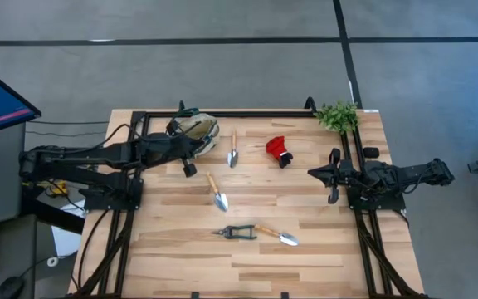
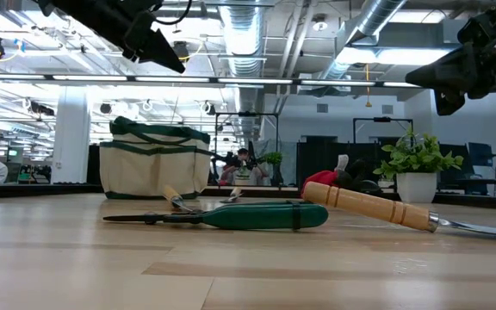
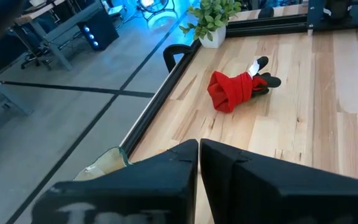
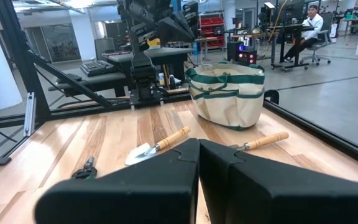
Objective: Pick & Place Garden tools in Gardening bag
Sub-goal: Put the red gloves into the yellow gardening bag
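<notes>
a: pale wood worktop with a black rail round it, grey floor beyond. left pincer hangs just beside the gardening bag, raised off the wood, fingers clenched together, nothing in them.

b: right pincer?

a: parked at the right edge near the leafy plant, also clenched and empty.

b: tools, working outward from the left pincer?

a: nearest, a trowel just below it, handle toward the pincer. another trowel right of the bag. the red glove-like piece farther right. near the front edge, pruning shears touching or almost touching a third trowel. none in the bag that i can see.

b: advice for the step?

a: my read: a first pick is due. spread the fingers, drop on the nearest wooden handle across its length, mid-handle so it won't swing. lift above the bag's rim before crossing.

b: room?

a: open wood around that trowel. bag sits in the back-left corner by the rail, so approach from the worktop side. the front pair is crowded; take them one at a time.
</notes>
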